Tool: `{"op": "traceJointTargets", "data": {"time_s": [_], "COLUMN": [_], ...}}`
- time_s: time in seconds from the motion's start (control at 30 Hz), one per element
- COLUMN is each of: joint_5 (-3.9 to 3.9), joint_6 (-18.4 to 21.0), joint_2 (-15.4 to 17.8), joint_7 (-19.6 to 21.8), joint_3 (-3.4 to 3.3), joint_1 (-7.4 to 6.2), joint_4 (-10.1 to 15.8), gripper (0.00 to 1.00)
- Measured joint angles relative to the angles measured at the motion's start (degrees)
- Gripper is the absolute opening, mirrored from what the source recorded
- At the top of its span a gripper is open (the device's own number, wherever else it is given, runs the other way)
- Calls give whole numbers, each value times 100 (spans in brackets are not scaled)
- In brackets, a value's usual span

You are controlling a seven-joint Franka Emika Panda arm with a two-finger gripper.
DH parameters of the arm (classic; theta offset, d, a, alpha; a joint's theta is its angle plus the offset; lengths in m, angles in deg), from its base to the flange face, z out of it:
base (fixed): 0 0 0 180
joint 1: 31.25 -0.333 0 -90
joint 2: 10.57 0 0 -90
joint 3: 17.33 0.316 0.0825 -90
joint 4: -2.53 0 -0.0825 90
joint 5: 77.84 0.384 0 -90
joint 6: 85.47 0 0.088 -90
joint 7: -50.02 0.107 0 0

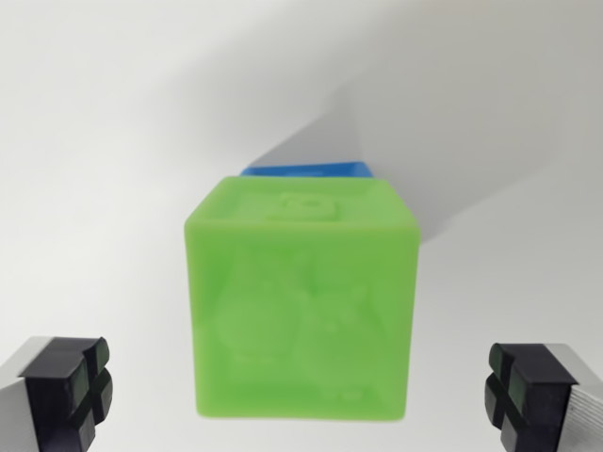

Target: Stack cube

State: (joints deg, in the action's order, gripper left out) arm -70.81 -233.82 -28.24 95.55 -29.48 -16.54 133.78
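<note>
Green cube sits centred between the fingers of the gripper, touching neither; jaws spread wide, holding nothing; blue cube peeks out just behind the green cube; table otherwise bare.

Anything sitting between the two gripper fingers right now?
Yes. In the wrist view, the green cube sits between the two open fingers, with bare white surface showing either side of it. A blue cube peeks out behind its top edge.
</note>
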Motion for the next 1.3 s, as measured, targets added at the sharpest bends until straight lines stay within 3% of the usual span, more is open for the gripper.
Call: {"op": "traceJointTargets", "data": {"time_s": [0.23,0.63,0.9,1.3], "joint_5": [-158,-409,-536,-661], "joint_6": [330,963,1430,2118], "joint_2": [353,934,1280,1702], "joint_7": [109,282,375,464], "joint_3": [-52,-78,-82,-82], "joint_1": [-30,-31,-31,-31], "joint_4": [5,-75,-209,-490], "gripper": [100,100,100,100]}}
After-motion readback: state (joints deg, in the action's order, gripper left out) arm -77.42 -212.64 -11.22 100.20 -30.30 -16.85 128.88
